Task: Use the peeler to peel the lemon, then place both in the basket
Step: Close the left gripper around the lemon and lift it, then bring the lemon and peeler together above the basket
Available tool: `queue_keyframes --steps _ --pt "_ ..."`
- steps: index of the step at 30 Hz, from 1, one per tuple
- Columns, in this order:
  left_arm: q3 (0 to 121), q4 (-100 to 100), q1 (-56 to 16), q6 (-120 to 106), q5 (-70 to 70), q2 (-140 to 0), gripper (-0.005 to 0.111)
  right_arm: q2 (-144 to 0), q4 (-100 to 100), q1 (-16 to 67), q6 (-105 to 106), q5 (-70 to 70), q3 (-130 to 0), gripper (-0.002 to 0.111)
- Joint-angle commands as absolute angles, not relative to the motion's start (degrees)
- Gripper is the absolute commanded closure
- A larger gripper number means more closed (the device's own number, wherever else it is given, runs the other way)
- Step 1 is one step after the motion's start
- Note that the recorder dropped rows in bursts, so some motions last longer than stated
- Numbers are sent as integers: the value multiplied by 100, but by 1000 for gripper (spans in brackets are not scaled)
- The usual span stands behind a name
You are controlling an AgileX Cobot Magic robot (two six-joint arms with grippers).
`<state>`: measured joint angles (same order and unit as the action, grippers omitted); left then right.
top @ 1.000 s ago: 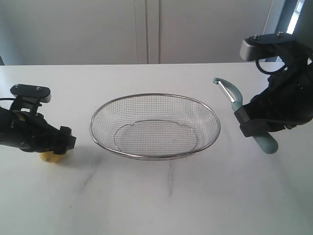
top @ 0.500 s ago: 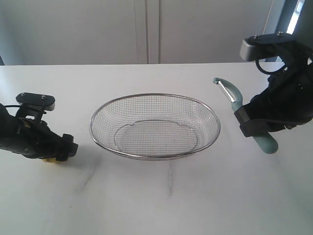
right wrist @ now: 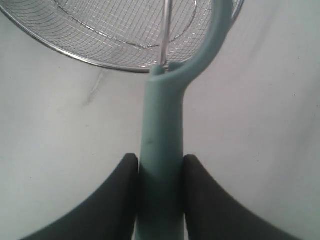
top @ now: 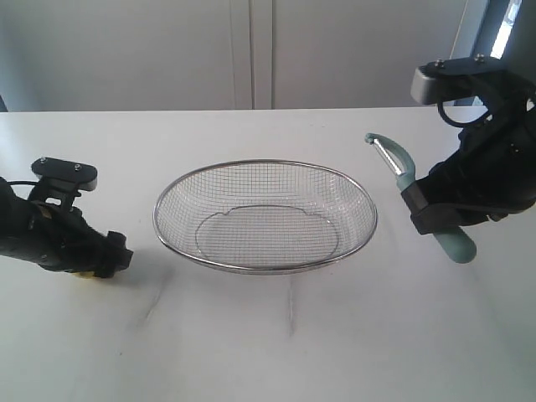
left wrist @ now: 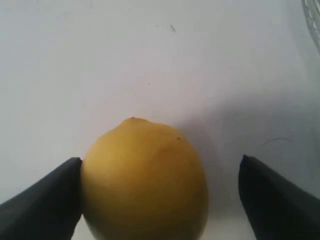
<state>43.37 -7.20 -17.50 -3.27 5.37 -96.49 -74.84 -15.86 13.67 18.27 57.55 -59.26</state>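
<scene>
Lemon (left wrist: 145,180) on desk (top: 293,352), lower left of ext view, mostly hidden under left end effector (top: 113,251); only a yellow sliver shows there. Wrist cam: jaws wide around lemon, one finger (left wrist: 45,200) touching skin, other finger apart. Basket (top: 265,270) at frame centre, near lemon, not touching. Peeler (top: 394,159) at right, tilted, head toward upper left, teal handle clamped in right end effector (top: 435,213).

The basket (top: 265,163) is set mid-table (top: 293,352). At its left, the left gripper (top: 107,258) is held low over the lemon (top: 83,274), of which only a yellow sliver is seen. At its right, the peeler (top: 402,167) is clamped by the handle in the right gripper (top: 431,216), head tilted upward.
</scene>
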Motion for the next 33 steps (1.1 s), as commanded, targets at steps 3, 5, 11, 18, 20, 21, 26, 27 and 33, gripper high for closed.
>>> queue_keyframes --steps 3,5,11,18,20,21,26,27,33 --pt "4344 -721 -1778 -377 387 -9672 51 -7483 -1593 1298 1880 5713 -5938 108" --pt "4344 -721 -1778 -367 269 -9659 64 -7483 -1593 1298 1880 5713 -5938 108" --pt "4344 -721 -1778 -367 -123 -9453 97 -7483 -1593 1298 1880 5713 -5938 108" --pt "4344 -721 -1778 -280 -760 -8649 107 -7483 -1593 1298 1880 5713 -5938 108" --pt "4344 -721 -1778 -280 -895 -8296 107 -7483 -1593 1298 1880 5713 -5938 108" --pt "4344 -721 -1778 -280 -992 -8108 107 -7483 -1593 1298 1880 5713 -5938 108" --pt "4344 -721 -1790 -446 -1828 -7115 107 -7483 -1593 1298 1880 5713 -5938 108" --pt "4344 -721 -1790 -522 -1981 -6912 107 -7483 -1593 1298 1880 5713 -5938 108" --pt "4344 -910 -1801 -928 -2391 -5974 107 -7483 -1593 1298 1880 5713 -5938 108"
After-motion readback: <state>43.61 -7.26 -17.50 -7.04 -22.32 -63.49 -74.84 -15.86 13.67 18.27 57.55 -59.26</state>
